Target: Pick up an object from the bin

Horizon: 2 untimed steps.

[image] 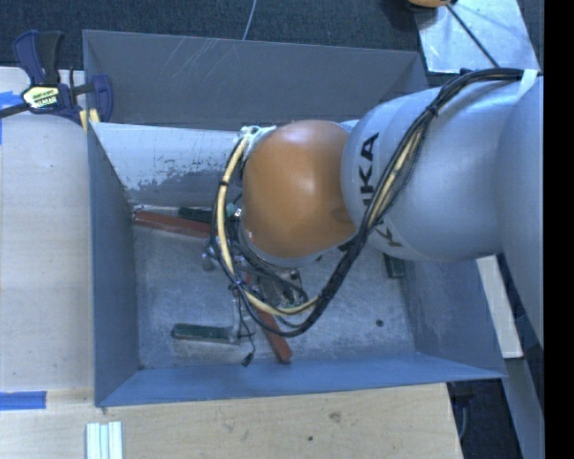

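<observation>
Orange dome wrist cover (pixel 292 189) hiding most of gripper (pixel 251 325); open or closed, cannot tell. Low at front of grey metal bin (pixel 115 256), by right end of dark green flat bar (pixel 203 333) and reddish-brown stick (pixel 279 346). Best: centre on one piece, clear of wall, before closing.

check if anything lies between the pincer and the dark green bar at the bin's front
Nothing visible does: the pincer is right at one end of the dark green bar. A reddish-brown stick lies on the pincer's far side, not between them.
</observation>
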Each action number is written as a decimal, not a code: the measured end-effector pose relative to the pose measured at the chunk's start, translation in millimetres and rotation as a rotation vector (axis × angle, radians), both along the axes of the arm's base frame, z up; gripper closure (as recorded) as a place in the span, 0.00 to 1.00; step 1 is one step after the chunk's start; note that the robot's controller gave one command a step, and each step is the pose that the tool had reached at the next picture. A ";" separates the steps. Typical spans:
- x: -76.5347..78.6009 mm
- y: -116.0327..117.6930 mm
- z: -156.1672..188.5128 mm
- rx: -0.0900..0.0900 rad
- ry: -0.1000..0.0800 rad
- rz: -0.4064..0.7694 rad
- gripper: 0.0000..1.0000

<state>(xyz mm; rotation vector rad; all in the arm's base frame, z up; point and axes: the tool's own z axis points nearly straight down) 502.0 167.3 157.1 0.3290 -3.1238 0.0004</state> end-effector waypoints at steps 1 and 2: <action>-1.9 0.2 -34.5 0.001 -0.002 -0.252 0.00; 10.7 7.3 -89.7 -0.001 0.002 -0.185 0.00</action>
